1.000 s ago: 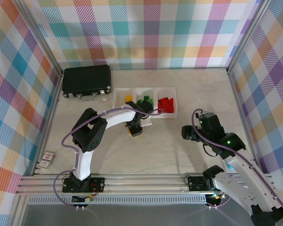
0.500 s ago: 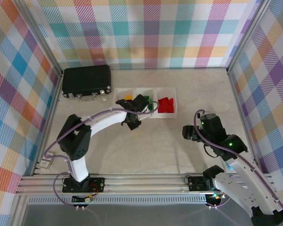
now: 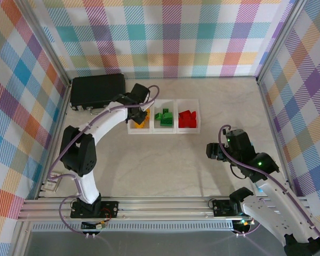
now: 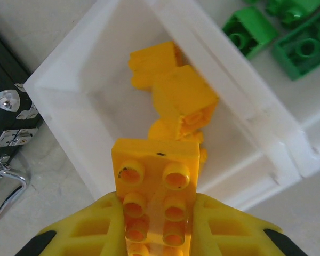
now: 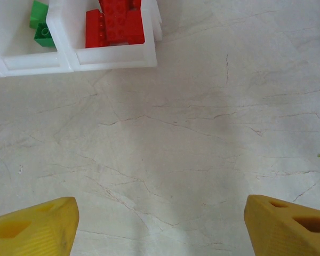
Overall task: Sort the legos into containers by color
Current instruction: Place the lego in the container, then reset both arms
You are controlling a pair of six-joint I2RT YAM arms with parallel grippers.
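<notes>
Three joined white containers [image 3: 163,130] stand at mid-table. The left one [image 4: 58,88] holds yellow-orange legos [image 4: 176,88], the middle one green legos [image 3: 164,117], the right one red legos [image 3: 188,118]. My left gripper [image 4: 156,205] hangs just above the left container's near wall, shut on a yellow-orange lego [image 4: 156,170] with its studs facing the camera; from above, this gripper [image 3: 141,111] is at that container. Some green legos [image 4: 288,37] lie in the neighbouring container. My right gripper [image 5: 160,224] stands open over bare table, to the right front of the containers; in the top view it [image 3: 210,151] holds nothing.
A large black case [image 3: 97,92] with metal latches [image 4: 8,101] lies directly left of the containers, close to my left wrist. A small card box [image 3: 54,180] sits at the left edge. Plaid walls enclose the table on three sides.
My left arm has swung from in front of the middle container back and left to the left container, carrying the yellow-orange lego. The right arm has stayed still.
</notes>
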